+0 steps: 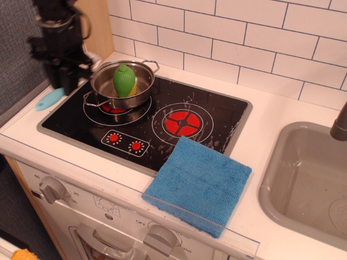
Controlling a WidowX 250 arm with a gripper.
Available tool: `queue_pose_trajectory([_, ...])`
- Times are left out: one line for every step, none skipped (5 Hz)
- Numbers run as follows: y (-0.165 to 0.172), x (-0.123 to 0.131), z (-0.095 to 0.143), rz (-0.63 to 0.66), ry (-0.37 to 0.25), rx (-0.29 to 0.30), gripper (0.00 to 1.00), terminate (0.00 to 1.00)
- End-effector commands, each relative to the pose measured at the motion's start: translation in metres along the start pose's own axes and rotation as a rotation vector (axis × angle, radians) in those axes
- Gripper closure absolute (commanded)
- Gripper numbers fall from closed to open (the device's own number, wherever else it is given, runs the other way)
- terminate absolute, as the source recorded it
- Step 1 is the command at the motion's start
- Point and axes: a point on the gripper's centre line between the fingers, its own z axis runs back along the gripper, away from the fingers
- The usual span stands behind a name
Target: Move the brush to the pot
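Note:
The steel pot stands on the back left burner of the black hob. A green-and-yellow oval object stands inside it. My gripper is left of the pot, over the hob's left edge, a little blurred. It is shut on the brush. The light-blue handle shows, sticking out down and to the left below the fingers over the white counter. The white head is partly hidden behind the gripper. The brush is outside the pot and apart from it.
A blue cloth lies over the hob's front right corner. A grey sink is at the right, with a dark faucet. A wooden post and tiled wall stand behind. The counter's left edge is close to the gripper.

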Motion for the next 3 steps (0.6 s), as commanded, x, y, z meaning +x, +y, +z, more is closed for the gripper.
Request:
queue_pose_trajectory([0.008, -0.006, -0.004, 0.005, 0.016, 0.038, 1.0, 0.0])
queue_pose_trajectory([0.009, -0.008, -0.011, -0.006, 0.033, 0.045, 1.0, 0.0])
queue_pose_trajectory([0.006, -0.008, -0.014, -0.05, 0.023, 0.033, 0.0, 0.0])
